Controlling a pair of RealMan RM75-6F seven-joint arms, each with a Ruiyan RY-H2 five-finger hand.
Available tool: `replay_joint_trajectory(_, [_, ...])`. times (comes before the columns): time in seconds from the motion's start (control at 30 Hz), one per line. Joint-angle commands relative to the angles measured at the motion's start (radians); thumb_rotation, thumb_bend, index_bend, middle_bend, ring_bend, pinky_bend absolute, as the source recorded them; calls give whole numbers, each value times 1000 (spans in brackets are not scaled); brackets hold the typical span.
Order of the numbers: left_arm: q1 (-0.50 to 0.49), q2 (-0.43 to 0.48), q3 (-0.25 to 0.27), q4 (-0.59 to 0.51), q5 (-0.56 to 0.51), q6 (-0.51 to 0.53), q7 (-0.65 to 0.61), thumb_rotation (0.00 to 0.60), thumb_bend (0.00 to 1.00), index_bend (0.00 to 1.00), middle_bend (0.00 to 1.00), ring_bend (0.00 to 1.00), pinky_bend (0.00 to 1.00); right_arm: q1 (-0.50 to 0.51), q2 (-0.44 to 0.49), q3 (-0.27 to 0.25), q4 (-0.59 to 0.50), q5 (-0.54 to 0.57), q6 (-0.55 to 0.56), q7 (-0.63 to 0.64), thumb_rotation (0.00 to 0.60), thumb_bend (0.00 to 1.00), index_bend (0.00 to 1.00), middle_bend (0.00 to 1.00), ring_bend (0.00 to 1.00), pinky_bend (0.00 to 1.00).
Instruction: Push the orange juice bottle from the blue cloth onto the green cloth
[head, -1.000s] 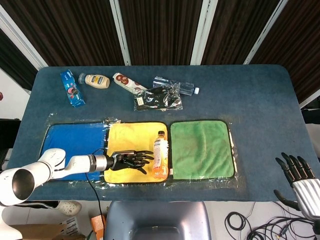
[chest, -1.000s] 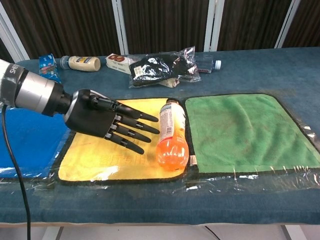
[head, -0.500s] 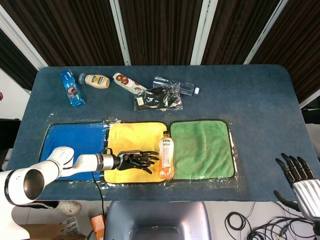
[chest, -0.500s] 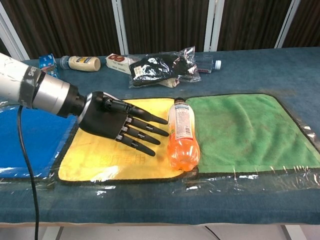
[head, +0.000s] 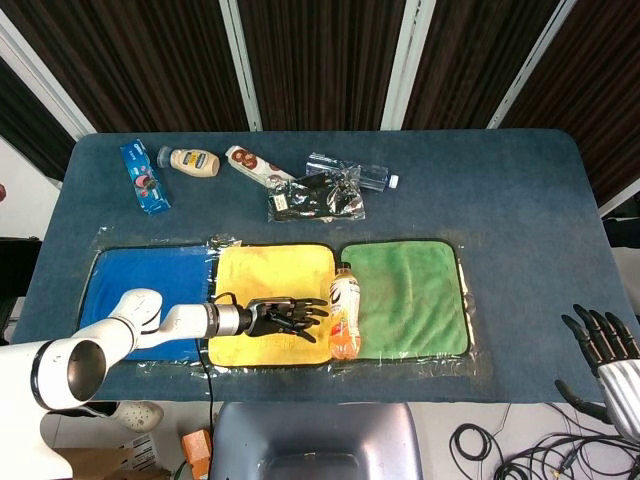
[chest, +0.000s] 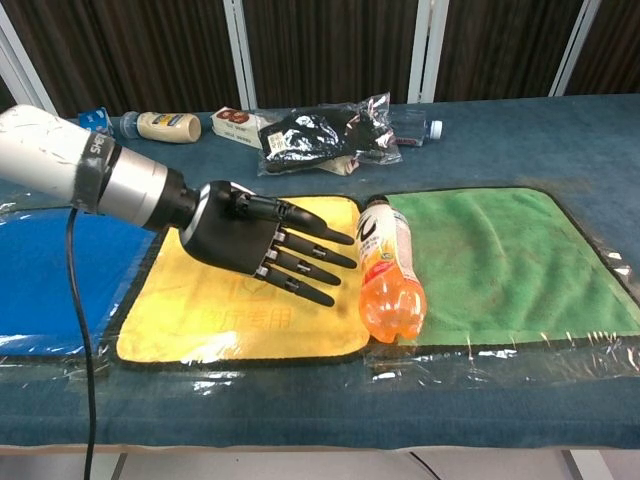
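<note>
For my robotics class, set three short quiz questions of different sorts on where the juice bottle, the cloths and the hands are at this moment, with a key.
1. True or false: the orange juice bottle stands upright on the blue cloth.
2. Multiple choice: the left hand is over which cloth? A blue; B yellow; C green.
3. Fill in: the right hand hangs off the table's ____ edge, fingers apart.

Key
1. False: it lies on its side across the seam between the yellow cloth and the green cloth.
2. B, with fingers stretched toward the bottle.
3. Right, holding nothing.
</note>
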Motion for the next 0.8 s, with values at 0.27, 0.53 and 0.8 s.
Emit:
replay_joint_trajectory(0.27, [0,-36,-4,59,-2,35,-68,600,492,0,47,27,237,-5,5,-2,12,-7,13,25,600,189,0,0,0,0])
replay_joint_trajectory(0.53, [-2,-60,-11,83,-6,41,-96,600,491,0,48,27,235,-9,8,-3,23,-14,28,47,600,189,0,0,0,0])
replay_joint_trajectory(0.8, [-18,-91,-15,93,7,49,-116,600,491,0,47,27,234,-7,9,-6,24,-28,30,51,600,189,0,0,0,0])
